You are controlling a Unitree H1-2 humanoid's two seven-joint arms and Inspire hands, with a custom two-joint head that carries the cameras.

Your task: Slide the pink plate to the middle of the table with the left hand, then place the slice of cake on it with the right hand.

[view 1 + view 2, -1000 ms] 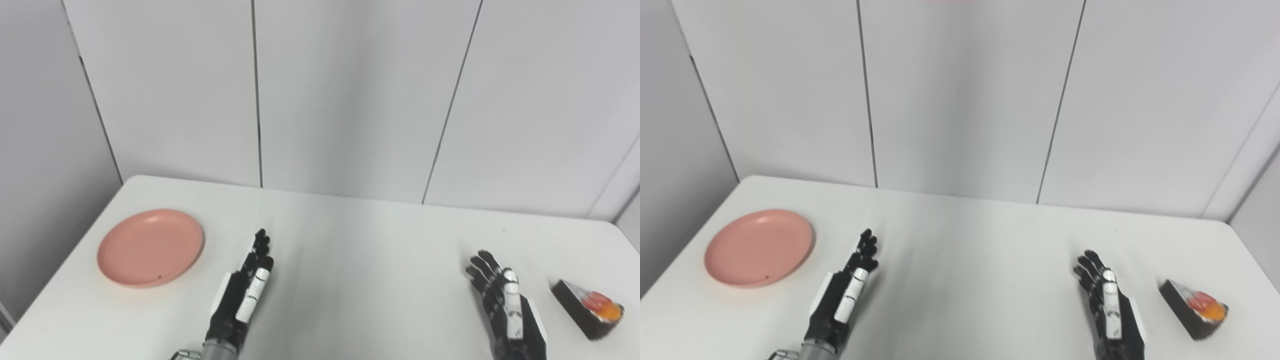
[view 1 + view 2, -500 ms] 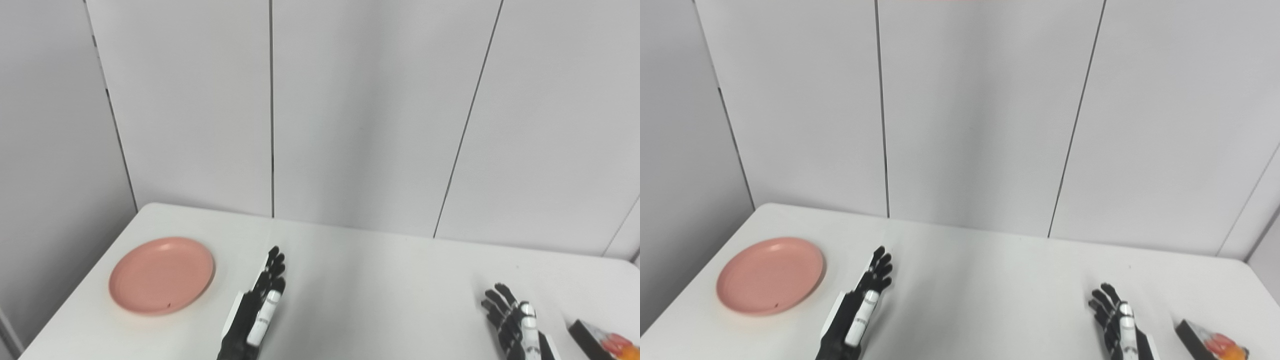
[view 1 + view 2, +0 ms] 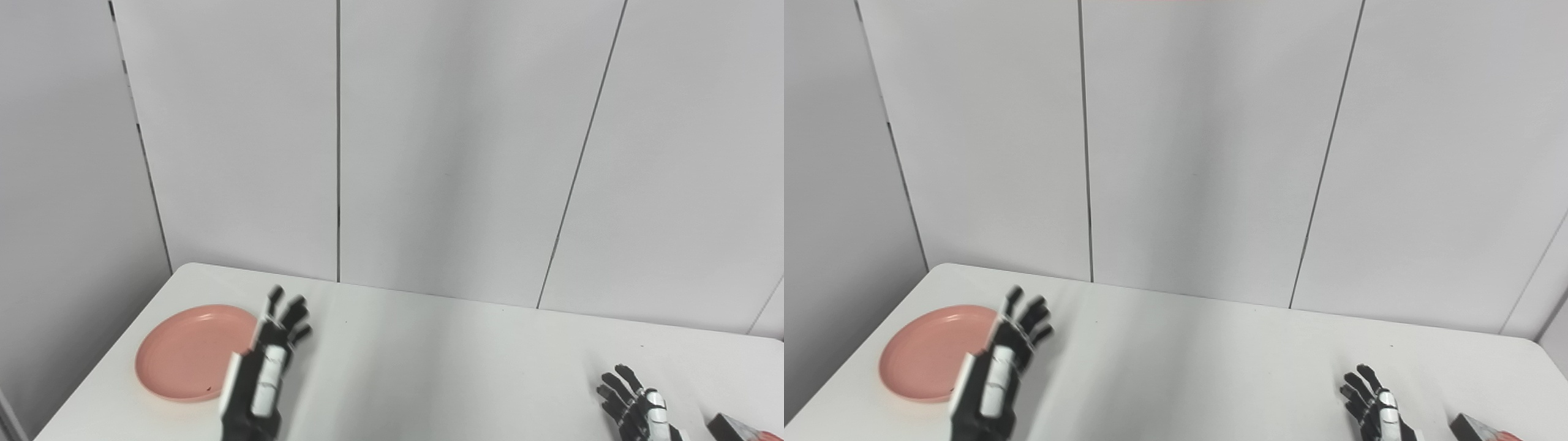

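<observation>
Pink plate (image 3: 195, 353) sits flat on the white table (image 3: 441, 361) near its left edge, just left of the left hand's fingers, with its right rim partly covered by that hand in both views; can't tell if there is contact, but it looks like the hand is raised above the surface rather than touching. Left hand (image 3: 263, 373) holds nothing, fingers (image 3: 293, 313) spread apart and pointing up and away. Right hand (image 3: 1377, 409) is low at the bottom edge, fingers apart, also empty, resting or hovering near the table. Slice of cake (image 3: 1482, 430) is just right of the right fingers, mostly cut off by the frame; only a dark corner with a bit of red shows. Judgement: task barely begun, plate not yet slid, step in hand is raising the left hand and moving it left over the plate. Risks from here: if the fingers land on the near rim instead of past the far or left rim, the shallow plate could tip or flip; pressing down too lightly would let the fingers skid over the smooth surface and leave the plate behind; a push in the wrong direction would send it off the left edge, which is close. The cake being nearly out of view could make the later right-hand grasp poorly aimed.
</observation>
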